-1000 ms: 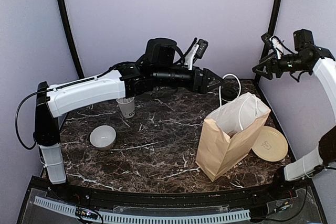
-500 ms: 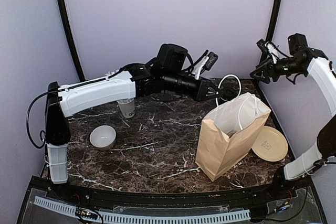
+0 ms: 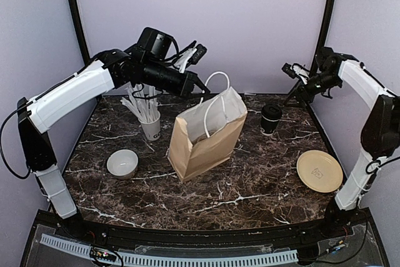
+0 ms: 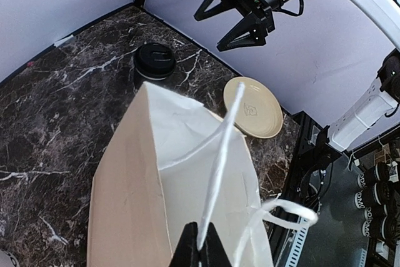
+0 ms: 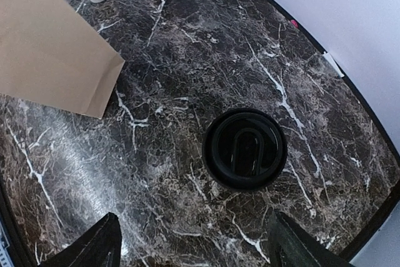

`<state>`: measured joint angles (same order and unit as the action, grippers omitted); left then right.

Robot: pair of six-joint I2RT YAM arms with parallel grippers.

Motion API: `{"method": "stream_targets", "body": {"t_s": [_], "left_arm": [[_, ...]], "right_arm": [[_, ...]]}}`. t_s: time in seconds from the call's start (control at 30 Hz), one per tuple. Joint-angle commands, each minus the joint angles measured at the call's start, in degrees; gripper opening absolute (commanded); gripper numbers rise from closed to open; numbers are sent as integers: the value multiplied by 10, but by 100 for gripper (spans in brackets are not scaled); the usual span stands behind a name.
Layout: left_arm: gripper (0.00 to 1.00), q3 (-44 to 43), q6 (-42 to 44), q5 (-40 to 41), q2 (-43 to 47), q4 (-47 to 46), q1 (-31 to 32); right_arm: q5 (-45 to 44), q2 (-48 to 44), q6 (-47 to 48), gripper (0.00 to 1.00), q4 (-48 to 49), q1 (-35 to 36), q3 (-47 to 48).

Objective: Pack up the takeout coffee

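1. My left hand [image 4: 200, 249] had its fingers pressed together on one white loop handle [image 4: 218, 154] of the brown paper bag [image 3: 199, 145]. It pinched the handle up high, above the bag's open mouth.
2. The second handle [image 4: 280, 207] hung loose beside the held one.
3. The bag leaned at a tilt near the middle of the tabletop [image 3: 250, 182], showing its pale inside. I could not tell whether its base sat flat or was partly lifted.
4. My right hand [image 5: 192, 217] had its fingers spread wide apart and held nothing. It hung in the air over the far right part of the tabletop.
5. The takeout coffee [image 5: 245, 148] stood upright on the tabletop below that hand with its black lid on. In the wrist view it sat between the two spread fingers, and neither touched it.
6. From the overhead view the takeout coffee was right of the bag and clear of it, outside the bag.
7. A tan plate [image 3: 319, 171] lay near the right front corner, apart from the cup.
8. A white cup of white sticks [image 3: 150, 123] stood just left of the bag, and a white bowl [image 3: 122, 162] sat nearer the front on the left side.
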<state>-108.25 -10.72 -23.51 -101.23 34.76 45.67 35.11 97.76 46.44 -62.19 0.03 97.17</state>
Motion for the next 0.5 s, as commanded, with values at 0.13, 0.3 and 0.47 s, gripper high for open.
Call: {"method": "stream_targets", "body": {"t_s": [0.13,0.3,0.47], "left_arm": [[9,-4,24,94,13,59,-26],[42,3,34,163,20,61,-27],[51,25,41,177,37,47,-27]], "right_arm": [[-147,143,-63,99,8,64,157],[-224,222,-84,98,-30,89,251],[-260,268,-73,97,-57,93,297]]}}
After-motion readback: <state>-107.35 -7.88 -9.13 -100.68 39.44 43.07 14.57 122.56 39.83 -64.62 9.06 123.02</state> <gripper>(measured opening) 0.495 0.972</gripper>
